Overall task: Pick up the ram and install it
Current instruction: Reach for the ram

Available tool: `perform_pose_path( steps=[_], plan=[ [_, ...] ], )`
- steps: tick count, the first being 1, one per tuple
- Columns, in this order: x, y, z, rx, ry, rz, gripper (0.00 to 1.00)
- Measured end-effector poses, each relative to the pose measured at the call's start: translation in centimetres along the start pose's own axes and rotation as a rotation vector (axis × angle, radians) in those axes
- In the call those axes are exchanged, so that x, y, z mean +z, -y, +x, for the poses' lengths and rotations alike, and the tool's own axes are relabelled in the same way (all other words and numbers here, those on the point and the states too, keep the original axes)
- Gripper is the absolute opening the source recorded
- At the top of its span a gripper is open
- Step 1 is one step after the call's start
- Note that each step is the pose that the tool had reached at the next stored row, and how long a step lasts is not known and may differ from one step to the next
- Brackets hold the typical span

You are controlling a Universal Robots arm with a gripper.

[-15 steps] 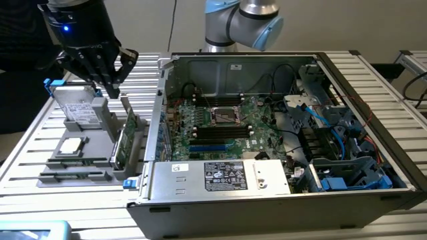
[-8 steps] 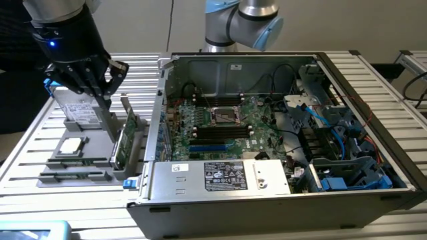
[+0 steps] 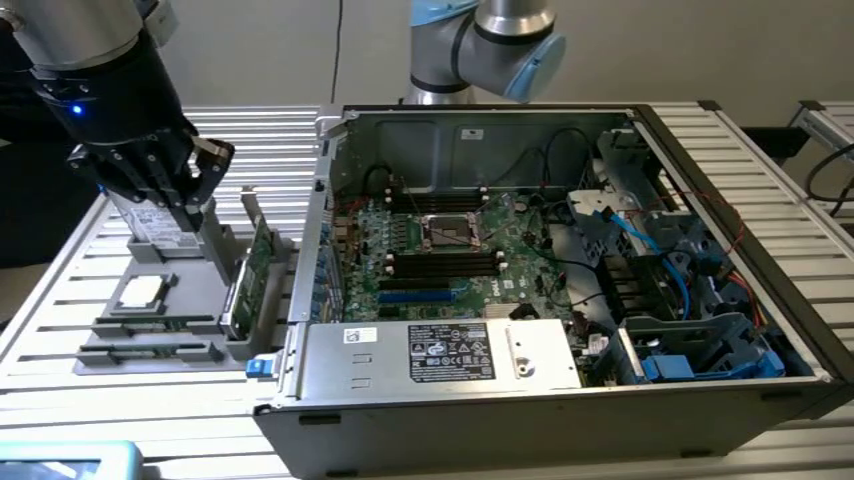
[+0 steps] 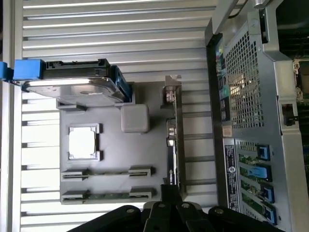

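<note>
The ram [image 4: 110, 195] is a thin green stick lying in the outer of two slotted cradles on the grey parts holder [image 4: 111, 145]. My black gripper [image 3: 184, 212] hangs shut above the far end of the holder [image 3: 160, 340] at the exterior view's left, in front of the upright hard drive [image 3: 150, 228]. Nothing is held between its fingers. In the wrist view the fingertips [image 4: 170, 193] stand over the edge of the holder beside the expansion card [image 4: 173, 140], apart from the ram. The open computer case [image 3: 561, 380] shows its motherboard [image 3: 441, 250] with black memory slots [image 3: 441, 263].
On the holder also sit a processor chip [image 4: 82, 142], a silver hard drive with blue rails [image 4: 72, 84], and the upright green expansion card [image 3: 254, 265]. The case's metal wall [image 3: 320, 220] rises just beside the holder. Cables and a drive cage [image 3: 694, 350] crowd the case's right side.
</note>
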State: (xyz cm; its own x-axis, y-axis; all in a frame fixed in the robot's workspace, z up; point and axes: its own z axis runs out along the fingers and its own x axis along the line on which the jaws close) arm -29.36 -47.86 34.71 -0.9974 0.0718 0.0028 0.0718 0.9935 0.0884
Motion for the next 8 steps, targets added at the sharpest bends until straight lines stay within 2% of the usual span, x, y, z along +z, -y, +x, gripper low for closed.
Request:
perform_pose_path(
  steps=[5, 7, 8],
  plan=[
    [0.63, 0.24, 1.3, 0.001, -0.0147, 0.0011, 0.11],
    [0.83, 0.42, 1.8, 0.002, -0.0165, 0.0022, 0.11],
    [0.91, 0.46, 1.9, 0.001, -0.0165, 0.0047, 0.11]
  ],
)
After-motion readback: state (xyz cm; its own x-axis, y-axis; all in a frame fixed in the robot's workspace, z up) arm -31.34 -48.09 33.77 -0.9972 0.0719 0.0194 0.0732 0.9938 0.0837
